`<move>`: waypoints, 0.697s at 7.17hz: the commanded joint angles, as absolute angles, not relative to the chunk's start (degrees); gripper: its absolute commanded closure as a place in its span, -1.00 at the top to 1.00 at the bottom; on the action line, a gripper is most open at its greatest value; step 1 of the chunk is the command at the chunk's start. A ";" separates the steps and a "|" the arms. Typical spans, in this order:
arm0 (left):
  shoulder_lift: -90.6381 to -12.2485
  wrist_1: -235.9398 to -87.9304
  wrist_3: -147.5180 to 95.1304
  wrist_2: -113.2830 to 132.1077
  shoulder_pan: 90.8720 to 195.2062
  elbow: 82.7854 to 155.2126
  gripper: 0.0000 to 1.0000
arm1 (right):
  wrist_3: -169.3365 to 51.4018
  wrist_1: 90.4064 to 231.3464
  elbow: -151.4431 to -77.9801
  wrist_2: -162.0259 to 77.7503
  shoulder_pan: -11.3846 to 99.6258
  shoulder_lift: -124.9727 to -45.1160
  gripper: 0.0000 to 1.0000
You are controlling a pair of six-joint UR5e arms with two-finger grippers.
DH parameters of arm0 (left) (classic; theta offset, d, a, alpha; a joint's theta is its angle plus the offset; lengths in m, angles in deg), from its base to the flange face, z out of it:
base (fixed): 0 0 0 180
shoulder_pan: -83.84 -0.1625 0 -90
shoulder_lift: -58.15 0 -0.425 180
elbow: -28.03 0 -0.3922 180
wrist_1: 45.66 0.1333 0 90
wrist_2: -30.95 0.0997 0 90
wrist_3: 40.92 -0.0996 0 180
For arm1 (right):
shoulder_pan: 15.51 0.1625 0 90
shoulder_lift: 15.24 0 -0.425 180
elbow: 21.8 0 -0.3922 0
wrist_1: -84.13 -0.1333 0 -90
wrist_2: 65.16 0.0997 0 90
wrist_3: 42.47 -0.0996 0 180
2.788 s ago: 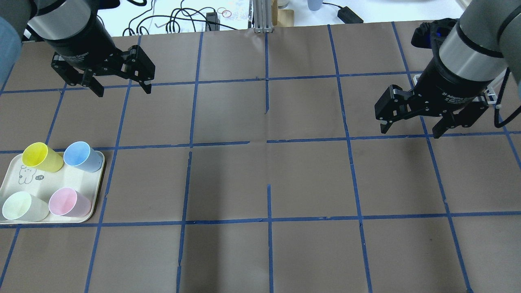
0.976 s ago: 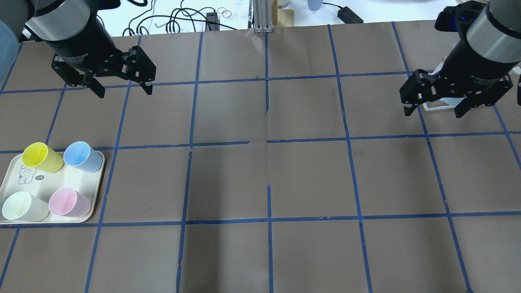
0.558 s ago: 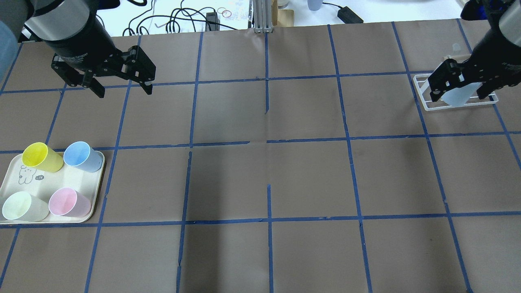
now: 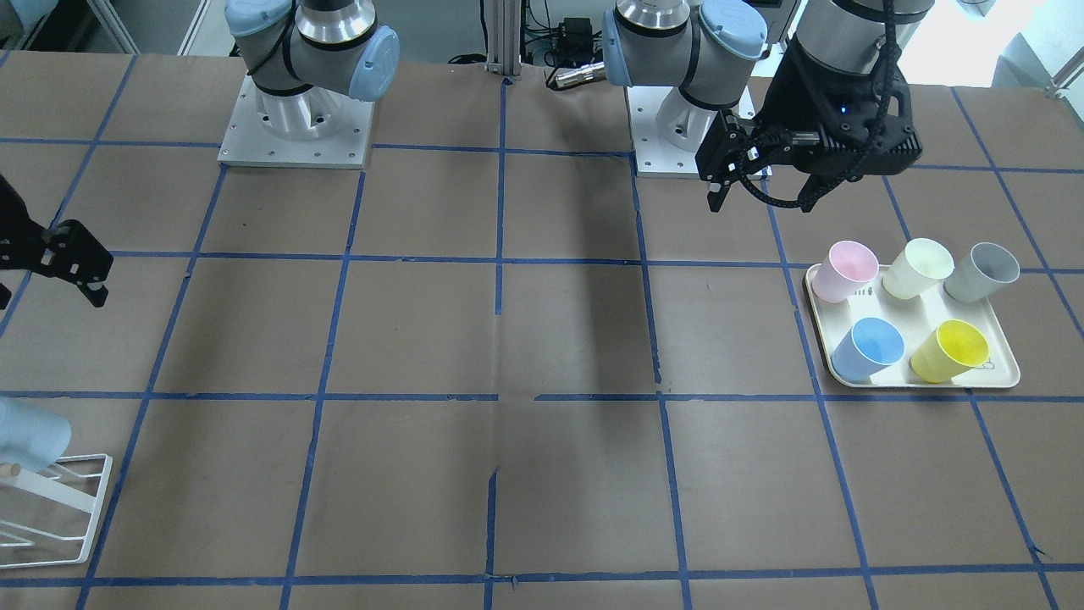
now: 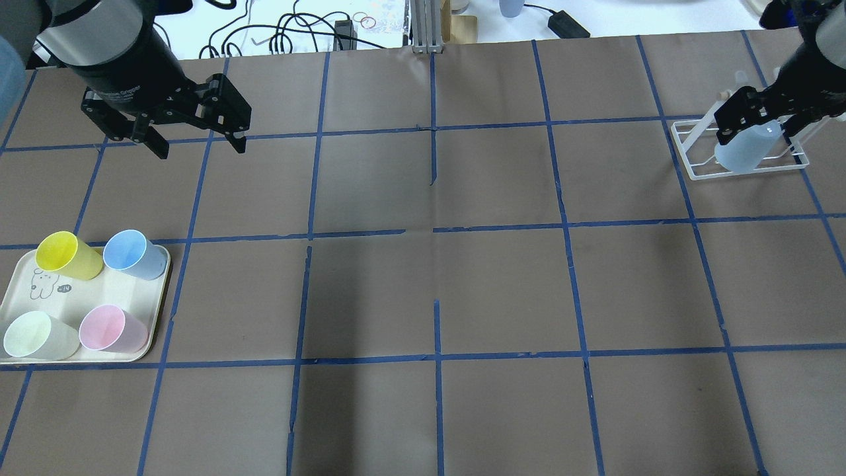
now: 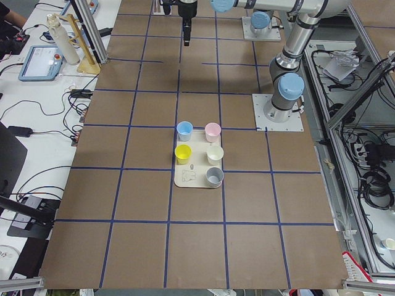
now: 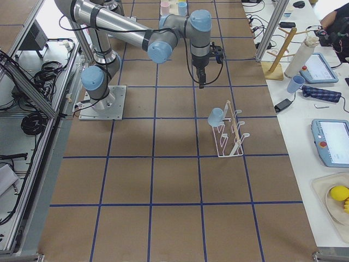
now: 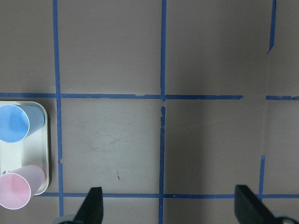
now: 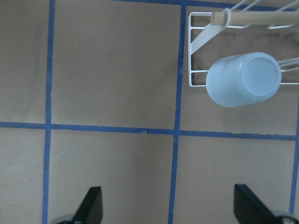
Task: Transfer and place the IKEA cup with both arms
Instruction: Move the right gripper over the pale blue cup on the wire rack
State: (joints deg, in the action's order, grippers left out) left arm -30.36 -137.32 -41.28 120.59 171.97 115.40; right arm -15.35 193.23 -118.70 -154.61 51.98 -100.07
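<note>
The IKEA cup [image 5: 743, 153], pale icy blue, hangs base-up and tilted on a white wire rack [image 5: 694, 173] at the far right. It also shows in the front view [image 4: 30, 436], the right side view [image 7: 216, 116] and the right wrist view [image 9: 243, 79]. My right gripper [image 5: 757, 129] is open and empty, high over the rack, apart from the cup; its fingertips [image 9: 93, 205] frame bare table. My left gripper [image 5: 199, 147] is open and empty above the far-left table, behind the tray; it also shows in the front view [image 4: 760, 203].
A cream tray [image 5: 26, 284] at the left front holds a yellow cup [image 5: 63, 253], a deeper blue cup [image 5: 132, 254], a pink cup [image 5: 109, 328], a pale green cup [image 5: 33, 335] and a grey cup [image 4: 982, 271]. Cables lie beyond the table's far edge.
My right gripper has moved back and to the right, from the mid-right table to above the rack, uncovering the pale blue cup. My left gripper has stayed put.
</note>
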 commanded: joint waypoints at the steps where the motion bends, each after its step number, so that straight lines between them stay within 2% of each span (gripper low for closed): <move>1: -30.35 -137.33 -41.28 120.59 171.91 115.39 1.00 | -9.79 196.17 -116.82 -154.46 49.18 -96.11 1.00; 5: -30.36 -137.24 -41.36 120.59 171.91 115.39 1.00 | -8.28 206.64 -116.64 -154.46 49.18 -89.43 1.00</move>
